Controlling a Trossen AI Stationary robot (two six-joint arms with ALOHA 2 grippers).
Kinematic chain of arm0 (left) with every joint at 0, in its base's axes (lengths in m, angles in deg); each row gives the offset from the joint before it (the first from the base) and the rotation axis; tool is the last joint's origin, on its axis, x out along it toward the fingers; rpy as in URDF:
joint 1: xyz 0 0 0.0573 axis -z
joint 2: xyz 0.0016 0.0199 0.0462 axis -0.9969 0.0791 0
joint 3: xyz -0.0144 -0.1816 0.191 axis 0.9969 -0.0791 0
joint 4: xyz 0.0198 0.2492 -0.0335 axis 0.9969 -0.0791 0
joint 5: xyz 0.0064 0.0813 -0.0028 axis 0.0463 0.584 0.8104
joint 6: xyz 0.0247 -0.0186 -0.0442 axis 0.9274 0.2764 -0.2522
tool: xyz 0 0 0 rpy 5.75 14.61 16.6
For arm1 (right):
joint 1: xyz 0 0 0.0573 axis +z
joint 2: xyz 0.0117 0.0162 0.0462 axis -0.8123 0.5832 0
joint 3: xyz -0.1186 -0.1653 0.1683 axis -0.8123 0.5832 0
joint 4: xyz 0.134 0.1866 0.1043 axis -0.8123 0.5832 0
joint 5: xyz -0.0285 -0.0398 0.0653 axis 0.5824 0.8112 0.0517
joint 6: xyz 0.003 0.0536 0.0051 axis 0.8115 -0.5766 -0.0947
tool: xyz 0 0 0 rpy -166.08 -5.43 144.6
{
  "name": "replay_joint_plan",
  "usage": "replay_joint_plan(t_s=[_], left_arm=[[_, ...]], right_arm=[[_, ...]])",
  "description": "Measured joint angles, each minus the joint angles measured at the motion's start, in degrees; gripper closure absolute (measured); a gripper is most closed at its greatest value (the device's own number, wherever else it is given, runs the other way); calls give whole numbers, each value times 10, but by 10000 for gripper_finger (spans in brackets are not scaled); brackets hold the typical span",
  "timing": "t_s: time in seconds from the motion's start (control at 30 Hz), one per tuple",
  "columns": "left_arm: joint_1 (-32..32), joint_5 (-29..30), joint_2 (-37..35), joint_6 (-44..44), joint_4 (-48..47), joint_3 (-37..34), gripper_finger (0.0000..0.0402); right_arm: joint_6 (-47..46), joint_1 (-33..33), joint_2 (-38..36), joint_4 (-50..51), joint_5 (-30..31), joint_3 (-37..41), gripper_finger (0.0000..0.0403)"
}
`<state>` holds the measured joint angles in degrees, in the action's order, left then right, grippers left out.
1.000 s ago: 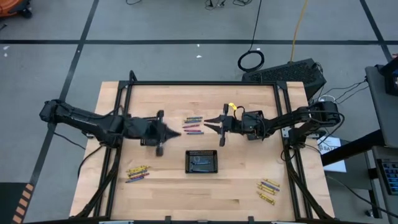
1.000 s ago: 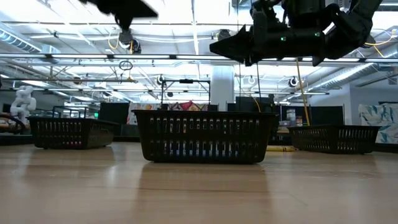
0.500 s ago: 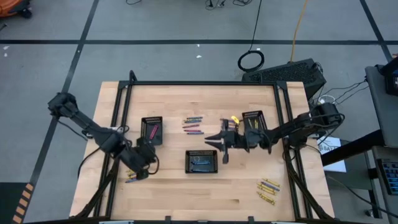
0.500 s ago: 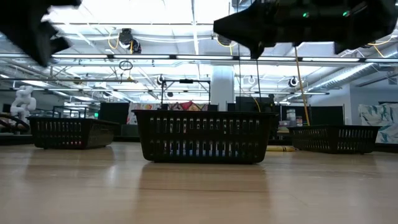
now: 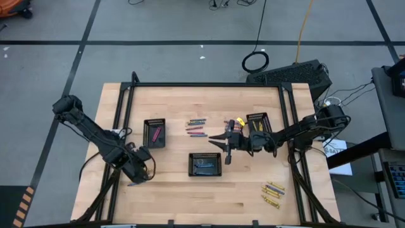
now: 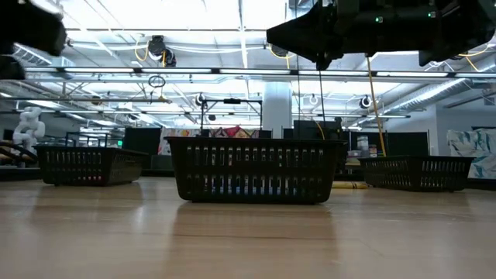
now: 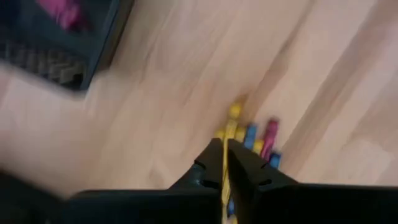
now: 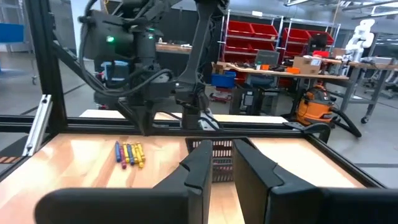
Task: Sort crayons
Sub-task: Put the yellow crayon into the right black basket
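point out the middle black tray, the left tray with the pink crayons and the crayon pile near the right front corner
middle black tray [image 5: 205, 172], high view, on its front rim
left tray [image 5: 154, 124], high view, on its back rim
pink crayons [image 5: 157, 133], high view, mid-stick
crayon pile [image 5: 273, 194], high view, centre of the yellow sticks

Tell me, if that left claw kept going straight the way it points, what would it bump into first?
Most likely the small bunch of crayons on the table. The left gripper points down at them, its fingers nearly together over a yellow one. How close it is, I cannot tell.
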<state>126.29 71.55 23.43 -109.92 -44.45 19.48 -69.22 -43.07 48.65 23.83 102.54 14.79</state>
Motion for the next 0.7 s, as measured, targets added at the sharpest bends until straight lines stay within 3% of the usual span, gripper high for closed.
replay_joint_plan(t_s=[0.23,0.37,0.57,0.7], left_arm=[[33,-12,2,-113,-86,-3,285],[36,-12,2,-137,-75,-37,244],[36,-11,2,-101,-6,-77,231],[38,-10,4,-32,54,-85,231]], right_arm=[[-1,-3,0,0,0,0,355],[-2,-3,0,2,0,0,355],[-2,-3,0,5,0,0,355],[-2,-3,0,5,-1,0,355]])
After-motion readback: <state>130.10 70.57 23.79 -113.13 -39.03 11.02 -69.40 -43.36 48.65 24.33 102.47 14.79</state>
